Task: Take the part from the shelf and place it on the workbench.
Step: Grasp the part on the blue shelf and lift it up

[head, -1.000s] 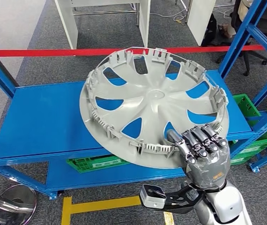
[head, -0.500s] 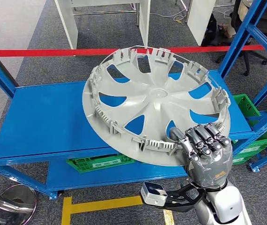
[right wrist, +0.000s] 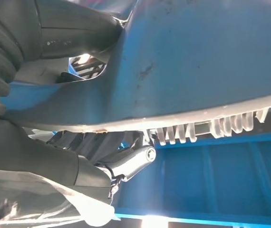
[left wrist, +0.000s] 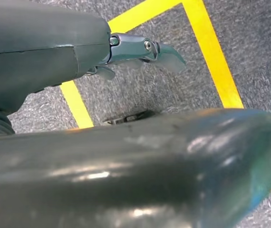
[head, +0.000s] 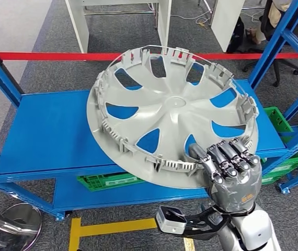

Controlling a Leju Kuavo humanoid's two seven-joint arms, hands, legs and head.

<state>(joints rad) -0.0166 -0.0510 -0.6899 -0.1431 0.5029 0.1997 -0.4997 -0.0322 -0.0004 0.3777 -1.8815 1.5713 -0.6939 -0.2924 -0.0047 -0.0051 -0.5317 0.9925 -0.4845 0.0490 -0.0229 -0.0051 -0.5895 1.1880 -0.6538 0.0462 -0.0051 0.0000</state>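
Blue shelf [head: 45,130] under tilted hubcap [head: 167,110]

Left hand [left wrist: 141,50] grip perhaps unreadable

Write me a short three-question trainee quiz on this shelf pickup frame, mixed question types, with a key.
1. True or false: the right hand grips the wheel cover at its near rim.
2. What colour is the crate on the lower shelf level, under the cover? A) red B) green C) yellow
3. Fill in: the cover is tilted, with its far edge ____ than the edge at the fingers.

Key: 1 true. 2 B. 3 higher.
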